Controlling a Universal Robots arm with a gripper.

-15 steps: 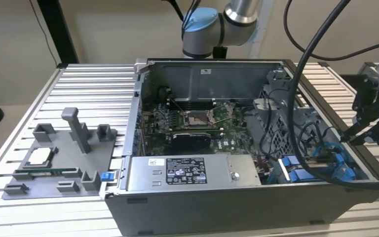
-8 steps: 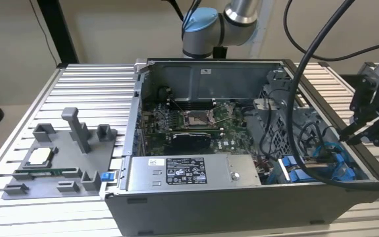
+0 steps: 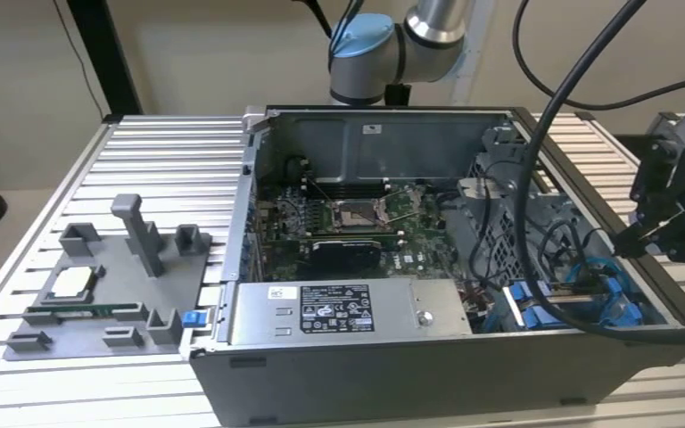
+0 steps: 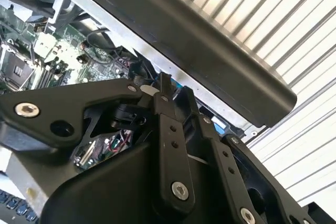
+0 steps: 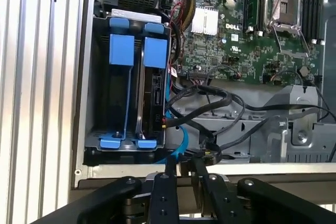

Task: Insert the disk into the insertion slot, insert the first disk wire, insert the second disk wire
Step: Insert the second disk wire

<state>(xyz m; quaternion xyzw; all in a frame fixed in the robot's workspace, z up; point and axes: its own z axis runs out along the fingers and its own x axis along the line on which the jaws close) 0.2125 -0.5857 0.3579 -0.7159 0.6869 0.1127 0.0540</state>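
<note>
The gripper [image 5: 184,165] hangs over the case rim [image 5: 262,170]; its grip I cannot tell. Ahead, the disk [image 5: 156,93] sits in the insertion slot [image 5: 100,135].

Gripper [image 4: 173,88] at the rim of an open computer case.
Black case edge [image 4: 210,40] runs just beyond the gripper tip. A green motherboard [image 4: 47,51] with dark cables [image 4: 102,38] lies inside the case, and the ribbed metal table [image 4: 299,30] is past the edge.

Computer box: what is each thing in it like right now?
Computer case: open, side off.
Disk: sitting in the slot, on edge.
Chip socket: empty.
Gripper: hovering at the case's edge.
Blue wire: curving from beside the disk toward the gripper.
</note>
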